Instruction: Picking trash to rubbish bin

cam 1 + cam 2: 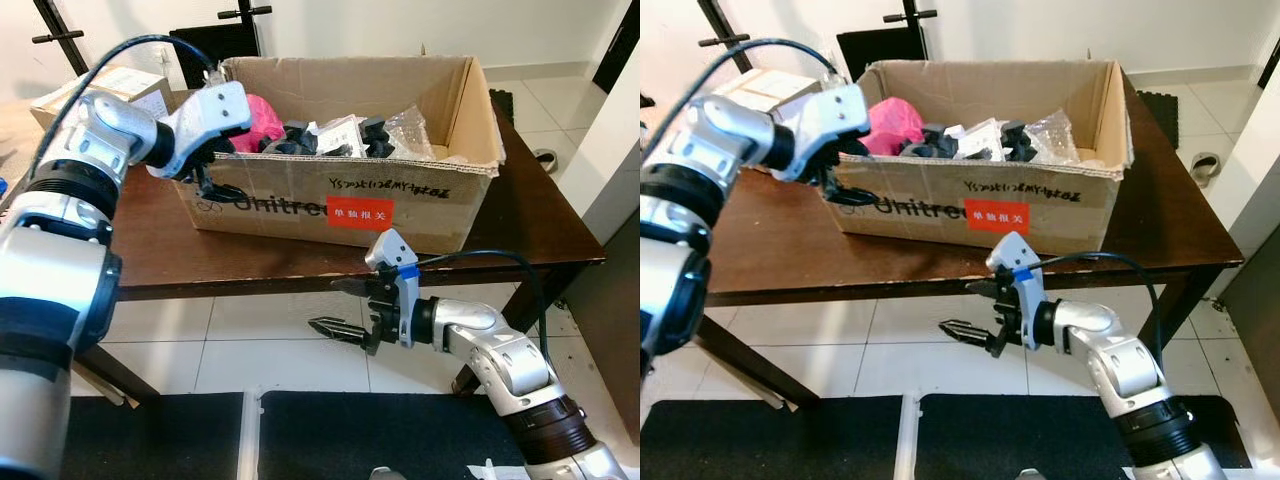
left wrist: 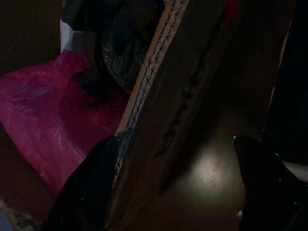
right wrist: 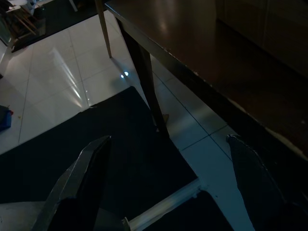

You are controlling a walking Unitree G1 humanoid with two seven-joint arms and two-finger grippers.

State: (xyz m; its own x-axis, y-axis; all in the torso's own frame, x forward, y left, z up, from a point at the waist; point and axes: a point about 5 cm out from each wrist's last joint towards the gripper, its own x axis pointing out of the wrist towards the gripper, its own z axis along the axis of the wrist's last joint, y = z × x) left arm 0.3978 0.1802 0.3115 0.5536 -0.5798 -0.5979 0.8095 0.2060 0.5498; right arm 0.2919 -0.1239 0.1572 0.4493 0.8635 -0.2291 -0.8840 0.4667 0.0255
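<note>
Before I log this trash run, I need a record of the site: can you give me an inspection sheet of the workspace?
Surface: dark wooden table, white tiled floor below.
Job's things: open cardboard box on the table, holding a pink bag, clear plastic bags and black pieces.
Clutter: second, smaller box on the table behind.
Grippers: left gripper open, straddling the box's near corner wall; right gripper open, below the table edge, holding nothing.
Cables: black cable on each arm.
Surroundings: black floor mats, slipper on the floor.
</note>
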